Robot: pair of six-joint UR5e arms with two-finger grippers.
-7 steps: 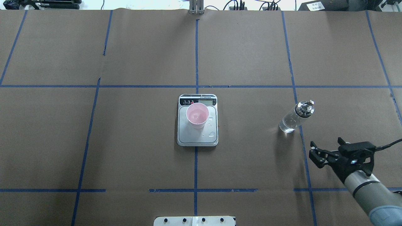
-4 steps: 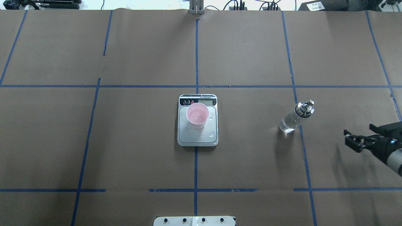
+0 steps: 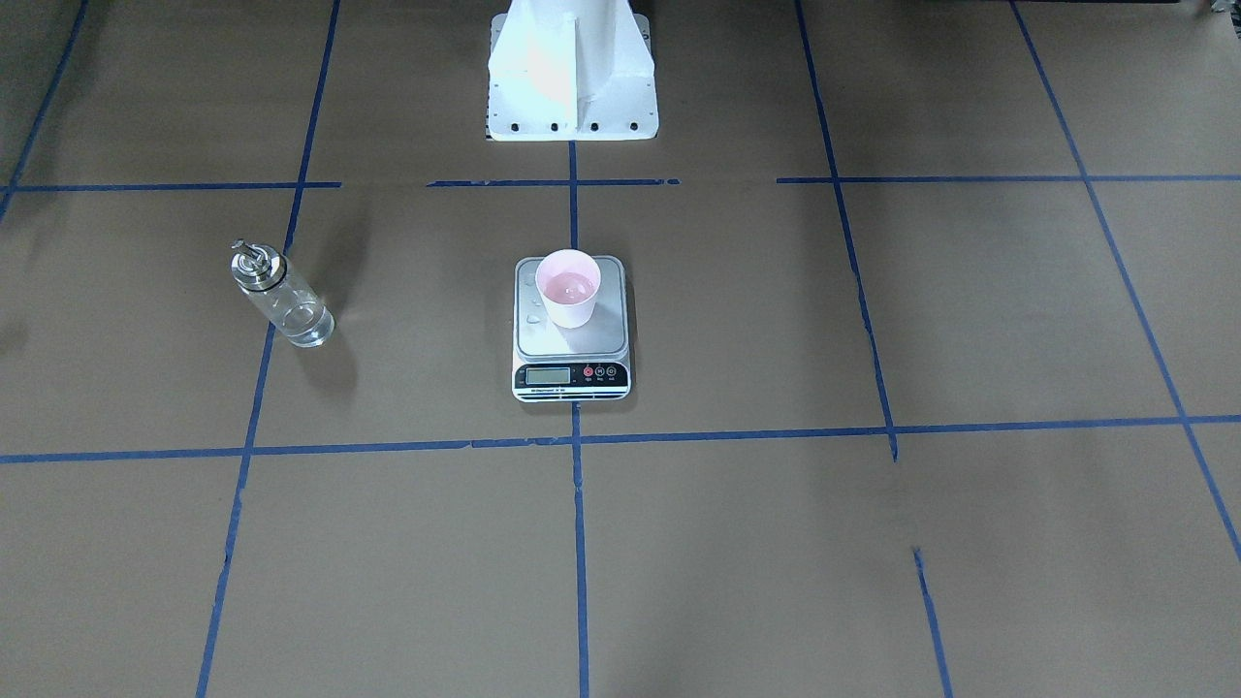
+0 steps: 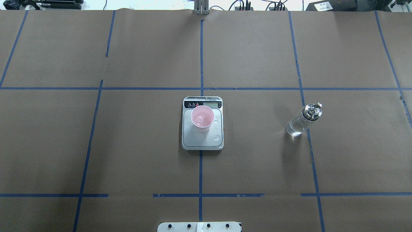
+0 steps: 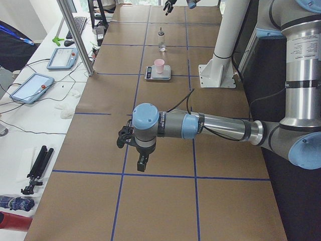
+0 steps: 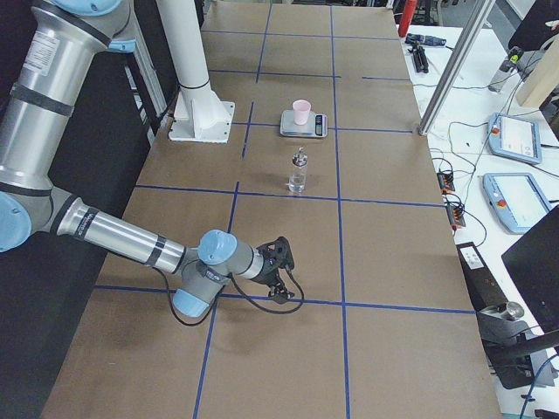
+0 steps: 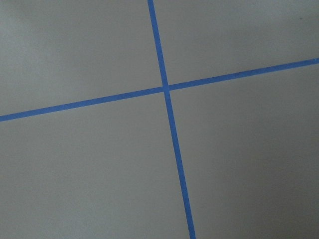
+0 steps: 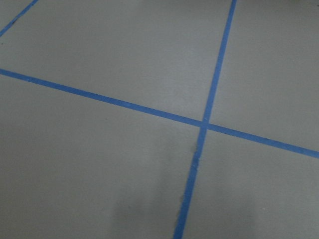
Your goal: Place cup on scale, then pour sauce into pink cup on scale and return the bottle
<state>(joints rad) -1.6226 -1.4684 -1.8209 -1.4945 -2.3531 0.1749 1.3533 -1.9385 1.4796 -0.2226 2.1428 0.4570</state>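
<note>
- Well, the cup (image 4: pixel 202 118) stands upright on the scale (image 4: pixel 199 140), near the middle of its platform, with sauce (image 3: pixel 568 287) glinting inside. A few drops (image 4: pixel 217 138) lie on the platform beside it.
- The bottle (image 4: pixel 301 122) stands on the table (image 4: pixel 257 161), long axis vertical and spout up, well apart from the scale on my right side.
- My right gripper (image 6: pixel 284 271) is the nearer one. The bottle lies ahead of it, between it and the scale. My left gripper (image 5: pixel 142 163) hangs at the opposite end, well away.
- Both grippers show only in the side views and hold nothing. Their fingers are fully parted.
- I judge the pour and the return done.
</note>
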